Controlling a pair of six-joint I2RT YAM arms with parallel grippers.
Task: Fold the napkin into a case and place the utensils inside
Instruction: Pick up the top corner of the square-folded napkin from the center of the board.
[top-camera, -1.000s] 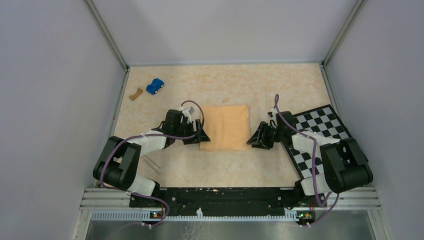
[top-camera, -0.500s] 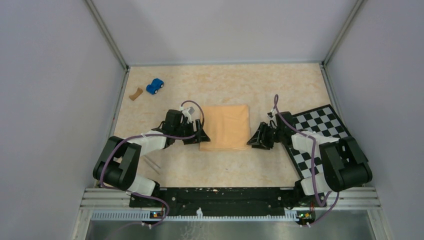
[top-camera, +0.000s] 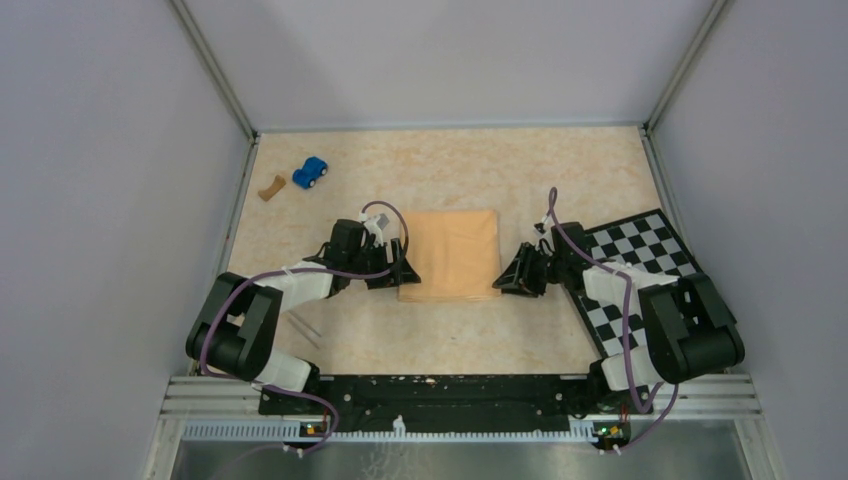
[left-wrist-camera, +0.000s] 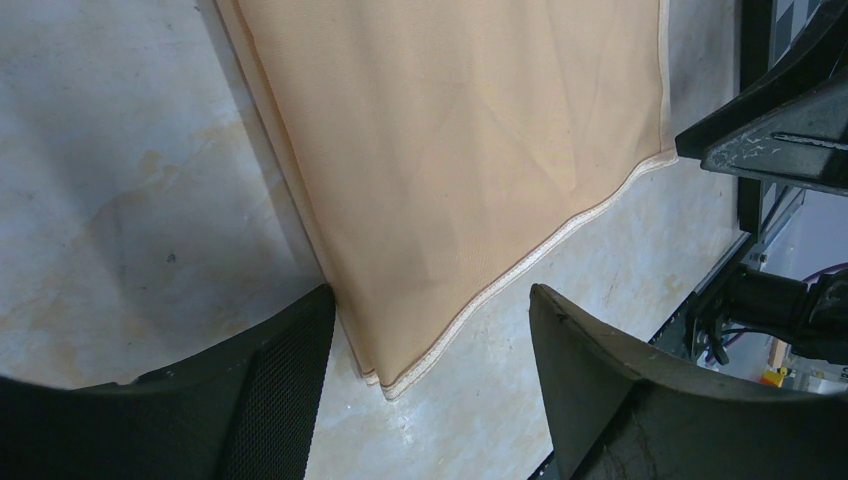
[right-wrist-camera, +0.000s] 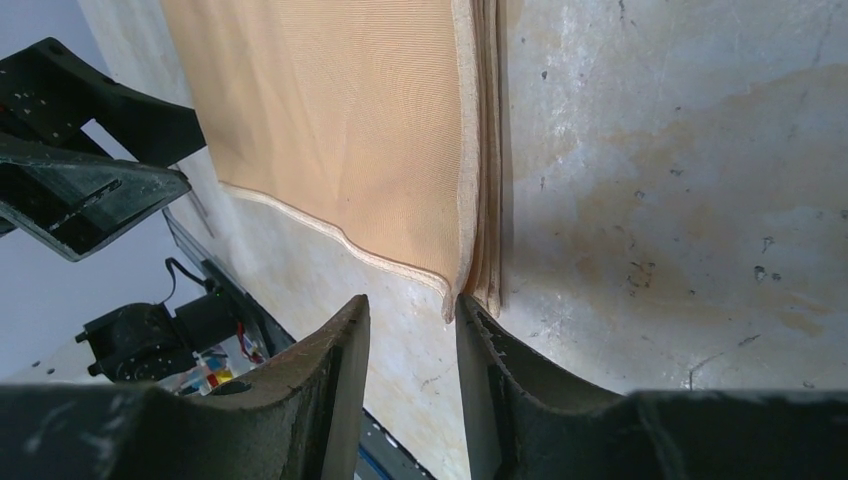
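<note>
Soft, layered napkin lying flat midway between the left and right edges of the surface, with an arm at each near corner of the cloth.

The cloth looks light and limp, already doubled into several plies whose hemmed edges stack loosely. It will likely sag, slide on the smooth surface and shed plies if caught by the top hem alone, so the best hold is low at the corners, taking every ply at once. The left fingers are spread wide, straddling the near-left corner of the cloth without closing on it. The right fingers are parted by only a narrow gap at the near-right corner, with the top hem curling toward that gap but not clamped. A thin silvery piece, probably one of the utensils, lies toward the near-left corner of the surface.
</note>
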